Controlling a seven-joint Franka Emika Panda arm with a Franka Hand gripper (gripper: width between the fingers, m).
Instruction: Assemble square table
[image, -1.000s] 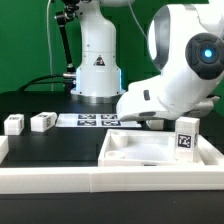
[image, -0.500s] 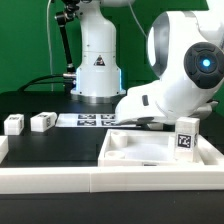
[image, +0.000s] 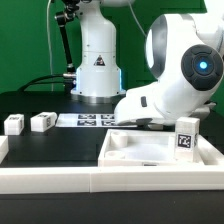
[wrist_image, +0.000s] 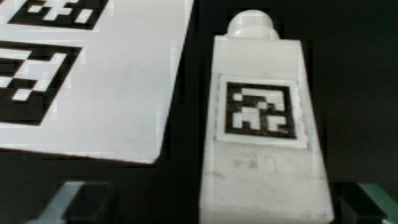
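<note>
In the wrist view a white blocky leg (wrist_image: 262, 110) with a black-and-white tag lies on the black table. Its near end sits between the two fingers of my gripper (wrist_image: 217, 205), with a gap on each side, so the gripper is open and not touching it. In the exterior view the arm's bulky wrist hides the gripper and this leg, behind the white square tabletop (image: 160, 160). Another tagged leg (image: 185, 135) stands upright at the tabletop's right side. Two more legs (image: 14, 124) (image: 42, 122) rest on the table at the exterior view's left.
The marker board (image: 95, 120) lies flat at the table's back middle, and in the wrist view (wrist_image: 89, 80) it is right beside the leg. A long white border wall (image: 60, 182) runs along the front. The robot base (image: 97, 60) stands behind.
The arm has shifted slightly toward the exterior view's left. The legs and the tabletop have not moved.
</note>
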